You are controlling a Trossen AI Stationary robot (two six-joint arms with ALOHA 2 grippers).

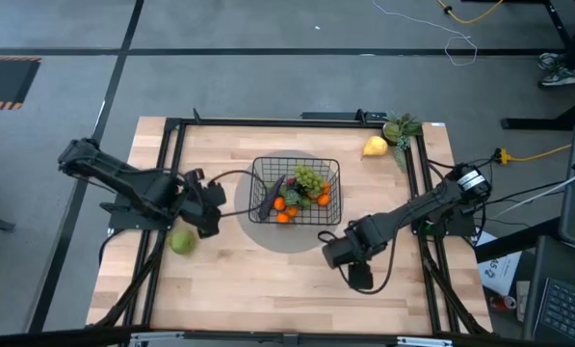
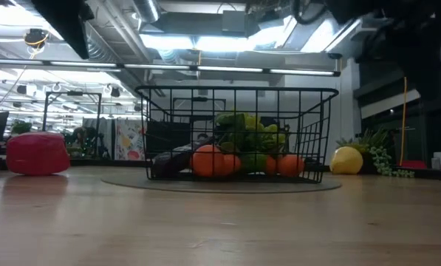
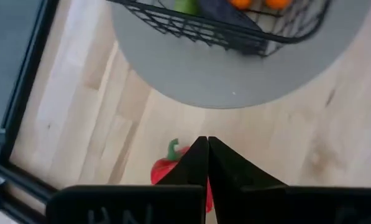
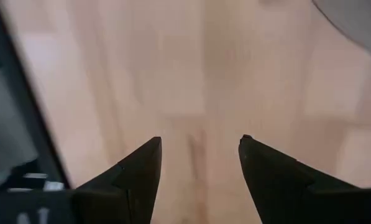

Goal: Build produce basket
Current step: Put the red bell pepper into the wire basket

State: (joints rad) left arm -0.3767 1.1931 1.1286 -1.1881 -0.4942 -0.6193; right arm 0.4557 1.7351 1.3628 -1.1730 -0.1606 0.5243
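Hovering over the red pepper [image 3: 166, 169] near the table's left edge, left gripper [image 3: 207, 144] clenched empty; right gripper [image 4: 201, 146] released, waiting beside the basket [image 1: 297, 189].

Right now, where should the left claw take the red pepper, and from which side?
Probably across the wide body of the red pepper, from above: it lies on the bare table clear of the basket, its stem too thin to pinch. The left claw, shut above it, must open first.

Two dark jointed arms, black cables, left tool [image 3: 207, 163] with tapered black fingers
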